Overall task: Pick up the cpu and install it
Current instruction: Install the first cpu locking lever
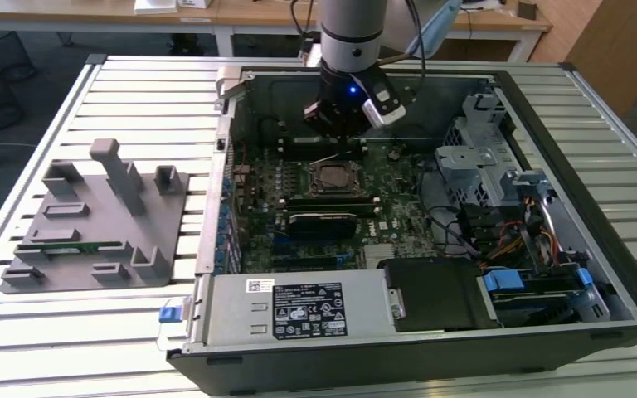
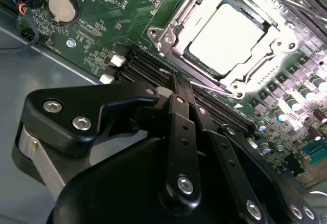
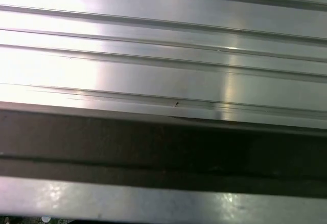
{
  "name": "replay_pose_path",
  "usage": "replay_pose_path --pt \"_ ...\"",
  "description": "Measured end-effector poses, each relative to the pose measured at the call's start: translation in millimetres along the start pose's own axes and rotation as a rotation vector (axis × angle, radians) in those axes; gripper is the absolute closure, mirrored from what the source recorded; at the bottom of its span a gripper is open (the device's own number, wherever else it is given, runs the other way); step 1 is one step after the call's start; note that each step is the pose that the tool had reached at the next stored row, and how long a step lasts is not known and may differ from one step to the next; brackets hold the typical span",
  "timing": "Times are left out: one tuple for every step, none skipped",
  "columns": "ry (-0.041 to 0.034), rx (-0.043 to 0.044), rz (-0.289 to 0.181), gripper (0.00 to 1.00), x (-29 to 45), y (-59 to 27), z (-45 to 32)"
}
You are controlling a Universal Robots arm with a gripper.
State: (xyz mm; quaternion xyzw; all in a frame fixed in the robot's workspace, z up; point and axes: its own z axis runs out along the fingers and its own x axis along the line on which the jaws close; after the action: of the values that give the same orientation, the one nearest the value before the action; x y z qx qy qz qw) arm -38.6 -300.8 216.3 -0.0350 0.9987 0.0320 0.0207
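Observation:
The cpu [image 2: 227, 37], a flat square chip with a shiny silver top, lies in the motherboard socket [image 2: 168, 37] with the metal frame around it. In the exterior view the cpu [image 1: 333, 176] sits mid-board inside the open computer case [image 1: 430, 348]. My gripper [image 1: 337, 138] hangs just above the board, a little behind the socket, beside the black memory slots [image 2: 148, 60]. Its black fingers [image 2: 180, 111] are pressed together with nothing between them, and they are apart from the chip.
A grey plastic fixture block [image 1: 92, 220] with a green memory stick [image 1: 70, 246] lies on the slatted metal table [image 1: 109, 332] at the exterior view's left. The power supply [image 1: 296, 307], drive cage [image 1: 484, 166] and cables [image 1: 507, 240] crowd the case. The first wrist view shows table slats [image 3: 163, 65].

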Motion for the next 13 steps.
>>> replay_pose_path --pt "0.0002 0.0 -0.001 0.89 -0.2 0.0 0.6" --pt "0.0003 0.0001 -0.002 0.89 -0.6 0.0 1.2" --pt "0.0005 0.0 -0.004 0.89 -1.2 -0.1 1.8" --pt "0.0006 0.0 -0.005 0.89 -1.8 -0.2 2.6" --pt "0.0007 0.0 -0.005 0.89 -2.4 -0.3 3.6" --pt "0.0008 -0.0001 -0.006 0.89 -2.8 -0.4 4.6" --pt "0.0009 -0.0001 -0.007 0.89 -3.2 -0.5 5.7" --pt "0.001 -0.0002 -0.008 0.89 -3.6 -0.6 6.7" --pt "0.0011 -0.0002 -0.009 0.89 -4.1 -0.7 8.0" --pt "0.0014 -0.0003 -0.01 0.89 -4.4 -0.8 9.1" --pt "0.002 -0.0003 -0.011 0.89 -4.9 -0.9 11.0" --pt "0.0023 -0.0004 -0.011 0.89 -5.1 -1.0 12.0" --pt "0.0026 -0.0005 -0.011 0.89 -5.2 -1.2 13.0"
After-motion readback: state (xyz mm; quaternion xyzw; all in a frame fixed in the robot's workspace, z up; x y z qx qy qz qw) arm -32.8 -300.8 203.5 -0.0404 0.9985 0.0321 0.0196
